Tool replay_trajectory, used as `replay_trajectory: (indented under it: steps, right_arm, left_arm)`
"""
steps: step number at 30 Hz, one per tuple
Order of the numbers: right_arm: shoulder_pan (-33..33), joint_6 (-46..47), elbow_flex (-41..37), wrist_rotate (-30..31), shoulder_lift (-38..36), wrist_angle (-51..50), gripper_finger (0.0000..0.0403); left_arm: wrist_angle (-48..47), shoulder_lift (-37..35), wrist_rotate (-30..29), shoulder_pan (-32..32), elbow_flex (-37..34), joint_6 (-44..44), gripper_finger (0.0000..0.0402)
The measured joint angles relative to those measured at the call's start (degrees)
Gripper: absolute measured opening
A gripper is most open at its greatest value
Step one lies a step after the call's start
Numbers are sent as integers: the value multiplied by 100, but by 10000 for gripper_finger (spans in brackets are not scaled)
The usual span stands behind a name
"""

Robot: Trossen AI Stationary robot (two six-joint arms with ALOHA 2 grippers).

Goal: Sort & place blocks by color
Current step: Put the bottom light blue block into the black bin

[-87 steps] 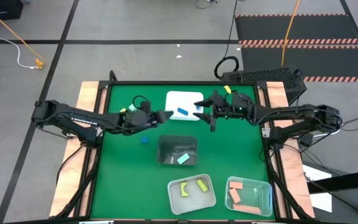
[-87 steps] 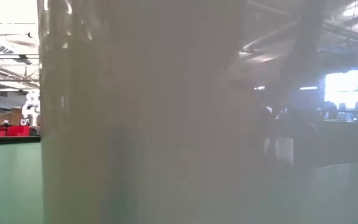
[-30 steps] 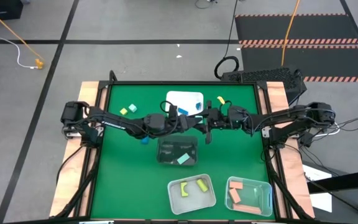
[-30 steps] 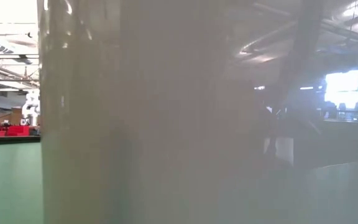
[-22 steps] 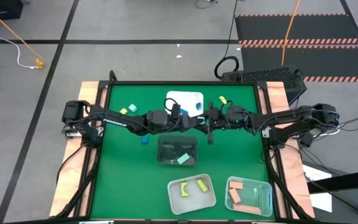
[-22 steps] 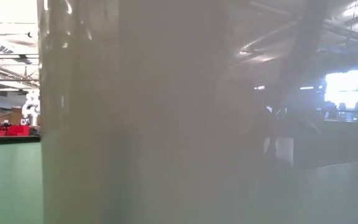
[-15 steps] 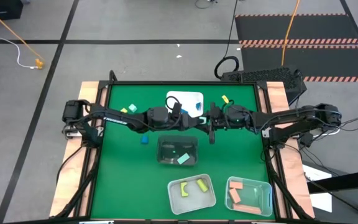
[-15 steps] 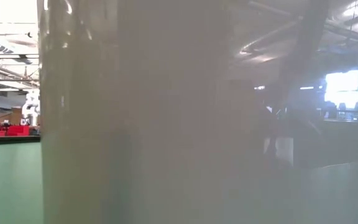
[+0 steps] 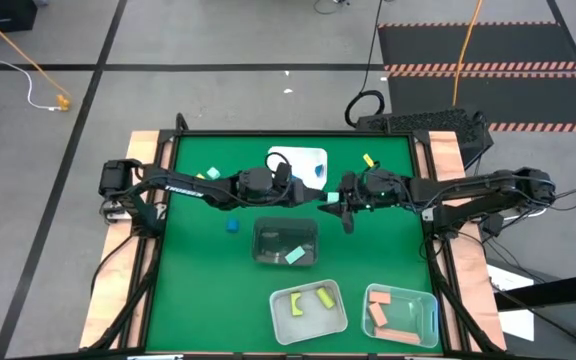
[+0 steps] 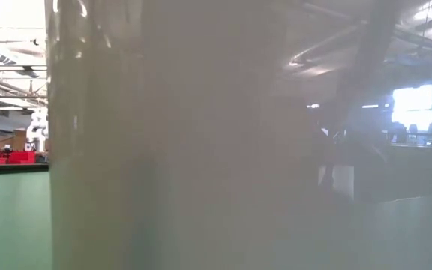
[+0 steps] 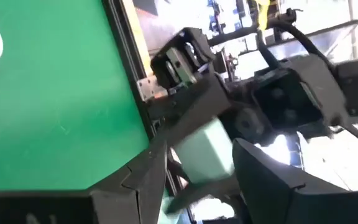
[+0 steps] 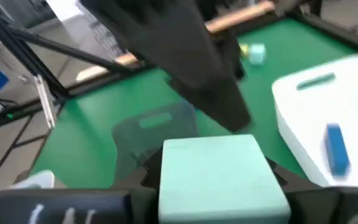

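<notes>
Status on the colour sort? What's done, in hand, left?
Done: yellow blocks and salmon blocks in their clear tubs, a mint block in the dark tub, a blue bar in the white tub. In hand: right gripper holds another mint cube mid-table, left gripper beside it. Left: blue cube, single yellow block and a yellow-mint pair loose on the mat.

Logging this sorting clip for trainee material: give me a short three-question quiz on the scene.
1. Which colour of block sits between the right tool's fingers? A blue, B mint green, C yellow.
2. True or false: the white tub holds a salmon block.
3. Fill in: the tub beside the yellow-block tub holds ___ blocks.
Key: 1 B, the mint green block; 2 false; 3 salmon.
</notes>
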Motion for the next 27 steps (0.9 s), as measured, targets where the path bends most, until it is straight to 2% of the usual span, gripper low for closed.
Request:
replay_trajectory:
  steps: [10,16,18,22,27]
  right_arm:
    - [169,529,7,-413,-881,-1309,111]
    - [623,859,9,-410,-1502,-2589,111]
    - [783,946,12,-374,-1628,-2741,111]
    - [1061,1035,11,-66,-1730,-2837,111]
    - [1288,1041,13,235,-1700,-2850,111]
  left_arm:
    - [-692,0,586,329,7,-18,184]
    - [-1487,-5,1215,691,9,21,184]
    - [-1762,-18,1349,807,9,107,184]
    - [-2599,-217,1475,1002,9,324,184]
    - [-4240,-786,1470,1137,9,640,184]
